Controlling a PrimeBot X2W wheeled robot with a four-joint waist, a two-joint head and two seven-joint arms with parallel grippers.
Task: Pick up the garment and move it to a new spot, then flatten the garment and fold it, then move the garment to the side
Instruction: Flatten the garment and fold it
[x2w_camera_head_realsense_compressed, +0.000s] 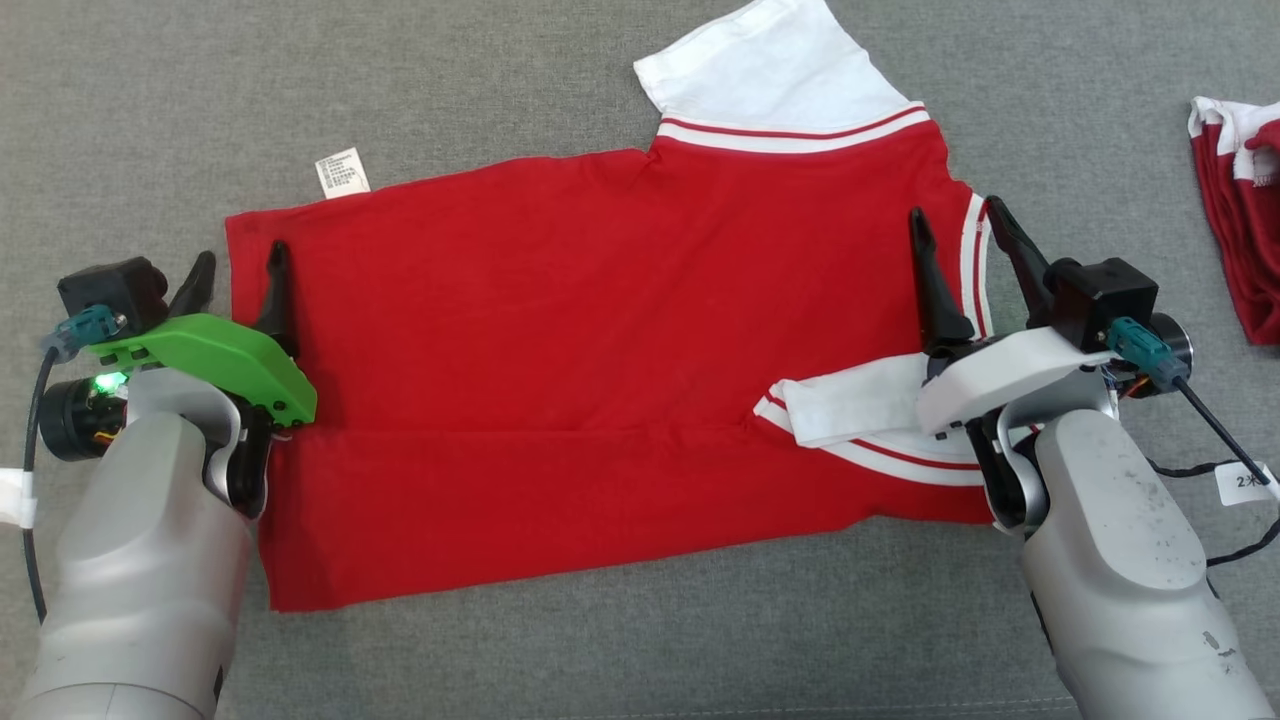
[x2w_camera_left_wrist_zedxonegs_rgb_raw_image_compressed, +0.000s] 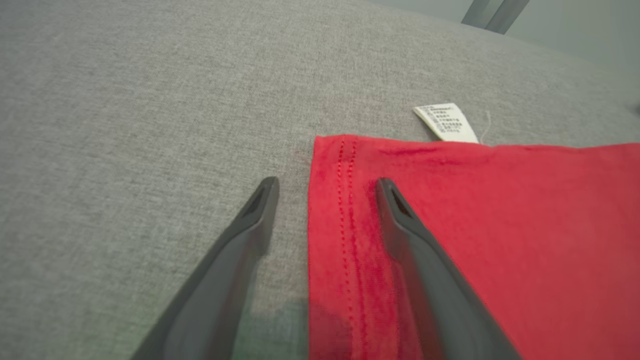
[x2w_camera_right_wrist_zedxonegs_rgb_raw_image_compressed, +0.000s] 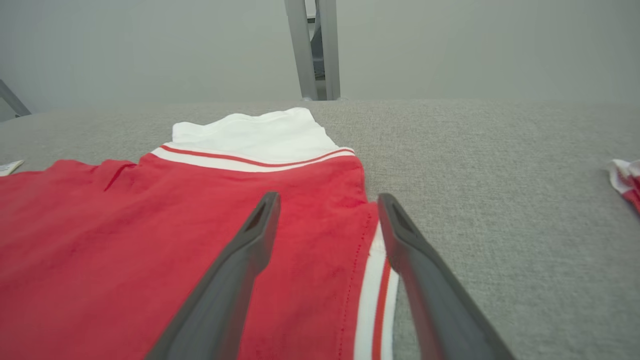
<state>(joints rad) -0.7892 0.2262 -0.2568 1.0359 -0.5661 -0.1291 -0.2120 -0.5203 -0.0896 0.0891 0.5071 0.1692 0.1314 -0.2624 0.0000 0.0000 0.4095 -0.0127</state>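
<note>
Garment (x2w_camera_head_realsense_compressed: 600, 380), red with white sleeves, lies spread flat across the middle of the grey surface (x2w_camera_head_realsense_compressed: 500, 80). The left gripper (x2w_camera_head_realsense_compressed: 242, 253) is released, jaws wide, straddling the hem edge. The right gripper (x2w_camera_head_realsense_compressed: 954, 209) is likewise released, astride the opposite striped edge. Another red-and-white cloth (x2w_camera_head_realsense_compressed: 1240, 250) lies well apart, far right.

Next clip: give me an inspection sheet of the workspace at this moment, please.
Surface: grey cloth-covered surface.
Job's things: red shirt lies flat; near sleeve folded onto it, far sleeve spread out; label sticks out.
Clutter: crumpled second garment at the right edge.
Grippers: left gripper open, fingers astride the hem; right gripper open, fingers astride the striped edge.
Cables: black left cable; right cable, white tag.
Surroundings: grey wall, metal post.
</note>
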